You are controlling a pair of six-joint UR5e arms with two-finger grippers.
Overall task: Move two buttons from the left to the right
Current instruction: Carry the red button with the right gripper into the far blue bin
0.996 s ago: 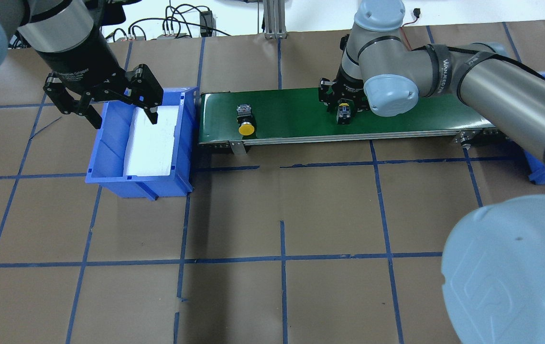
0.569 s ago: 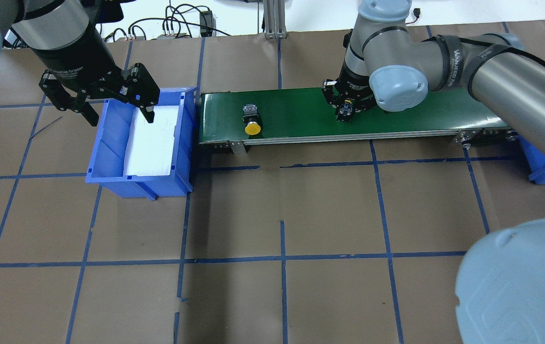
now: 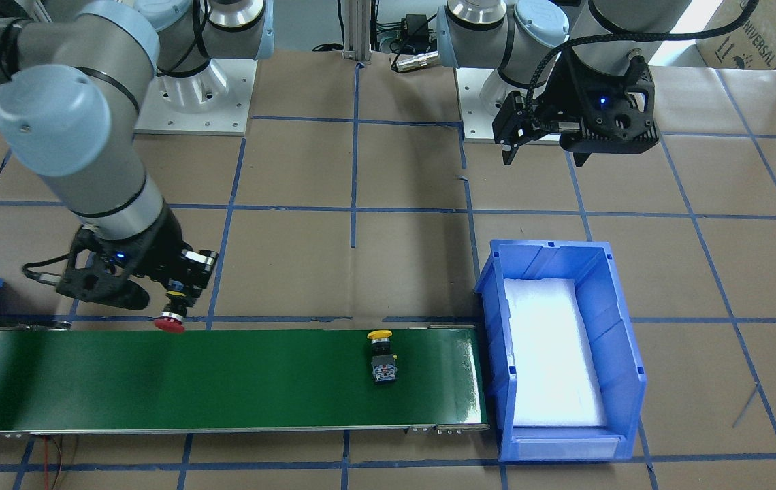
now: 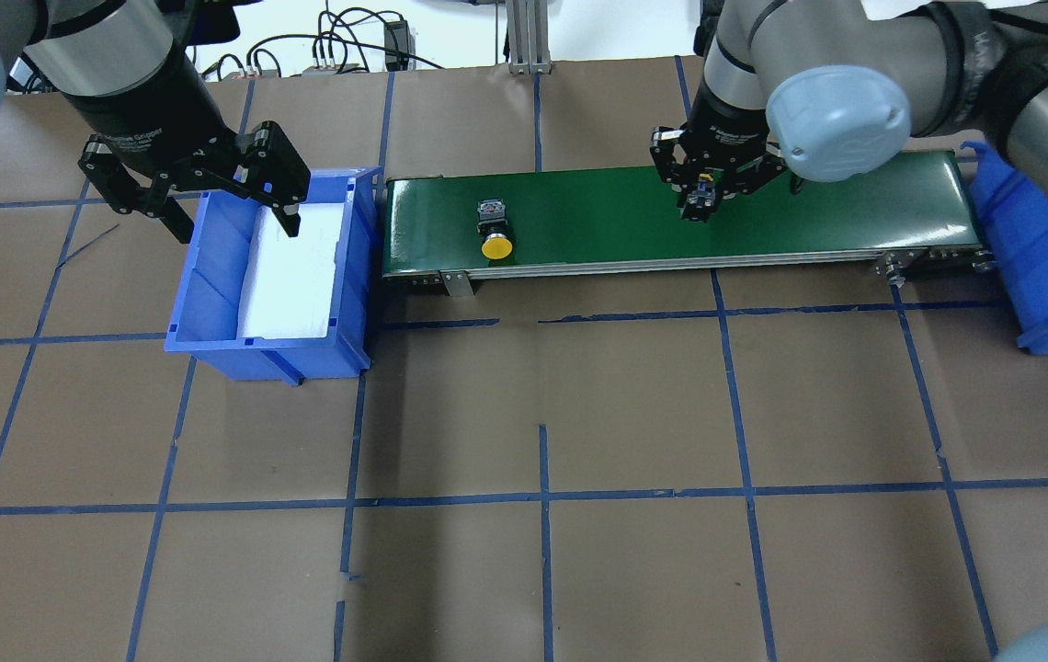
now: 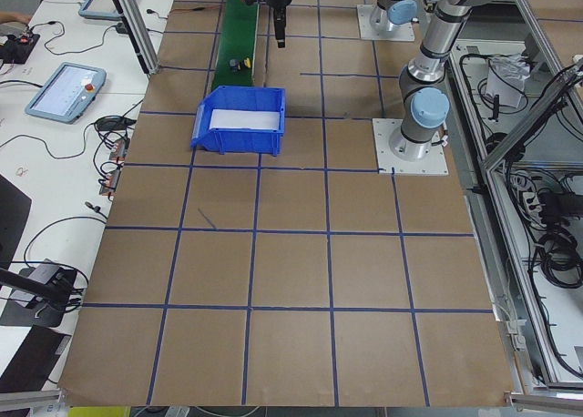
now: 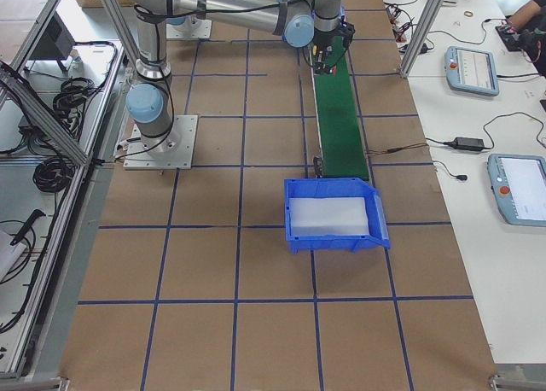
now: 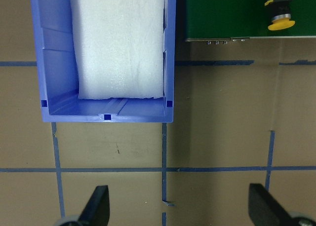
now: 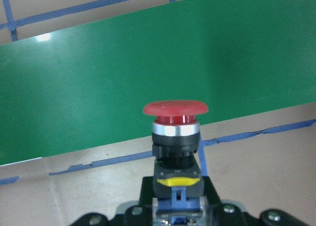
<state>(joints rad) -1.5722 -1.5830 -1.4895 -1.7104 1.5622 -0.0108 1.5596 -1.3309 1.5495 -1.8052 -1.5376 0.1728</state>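
Observation:
My right gripper [image 4: 703, 195] is shut on the red-capped button [image 3: 171, 322] and holds it off the green conveyor belt [image 4: 598, 221], over its right half. In the right wrist view the red button [image 8: 175, 118] points its cap forward, gripped by its contact block. The yellow-capped button [image 4: 495, 234] lies on its side on the belt's left part; it also shows in the front view [image 3: 381, 352] and the left wrist view [image 7: 280, 11]. My left gripper [image 4: 234, 225] is open and empty above the far end of the left blue bin [image 4: 211, 276].
The left blue bin [image 3: 623, 340] holds a white foam pad. A second blue bin [image 4: 1039, 267] stands at the belt's right end. Brown table with a blue tape grid; cables and a metal post lie at the far edge.
My right gripper has risen and moved right with the red button. The yellow button has drifted a little to the right on the belt. My left gripper has barely moved.

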